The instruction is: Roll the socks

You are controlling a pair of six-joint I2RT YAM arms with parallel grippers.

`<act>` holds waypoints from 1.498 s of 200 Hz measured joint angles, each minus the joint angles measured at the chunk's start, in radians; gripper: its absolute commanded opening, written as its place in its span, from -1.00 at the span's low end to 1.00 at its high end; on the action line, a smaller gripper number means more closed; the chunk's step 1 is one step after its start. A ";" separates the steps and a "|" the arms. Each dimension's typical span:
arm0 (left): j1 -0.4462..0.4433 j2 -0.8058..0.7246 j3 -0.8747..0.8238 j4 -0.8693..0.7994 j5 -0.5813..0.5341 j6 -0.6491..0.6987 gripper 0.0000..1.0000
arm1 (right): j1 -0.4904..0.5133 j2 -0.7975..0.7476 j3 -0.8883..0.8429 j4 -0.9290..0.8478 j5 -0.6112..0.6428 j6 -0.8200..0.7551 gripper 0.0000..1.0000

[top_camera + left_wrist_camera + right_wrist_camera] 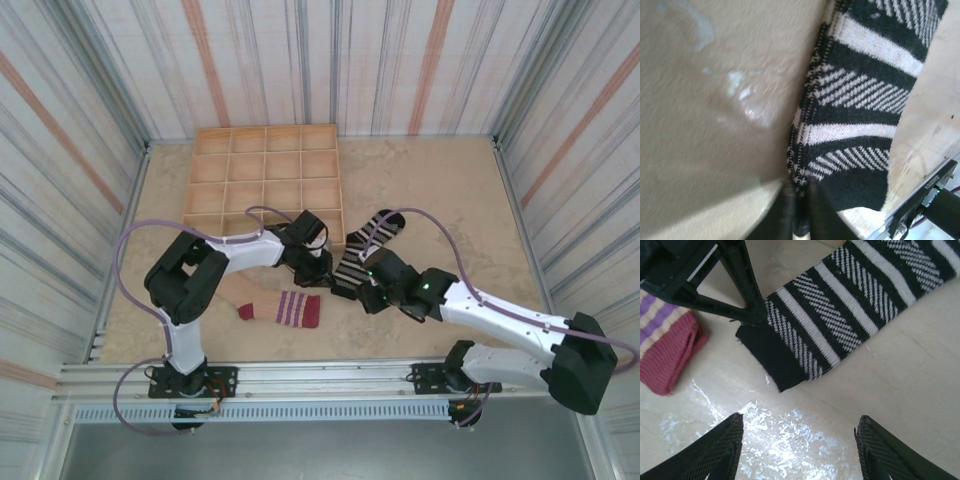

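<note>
left wrist | left end effector (pixel 800 212) nearly closed, pinching black sock (pixel 860 125) cuff edge, just off tray (pixel 265 180) near-right corner | right end effector (pixel 800 440) open, empty | risk: thin pinch slips, cuff drops unrolled

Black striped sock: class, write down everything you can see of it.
The black striped sock is knit fabric, black with white bands and fine diagonal stripes, its cuff plain black. It lies flat and unrolled on the table. The left gripper pinches one corner of the cuff.

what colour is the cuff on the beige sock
Dark red; the cuff shows best in the right wrist view.
</note>
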 measured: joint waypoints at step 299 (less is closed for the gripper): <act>0.060 0.021 0.103 -0.128 0.087 -0.022 -1.00 | 0.080 0.241 -0.045 0.225 0.069 -0.106 0.10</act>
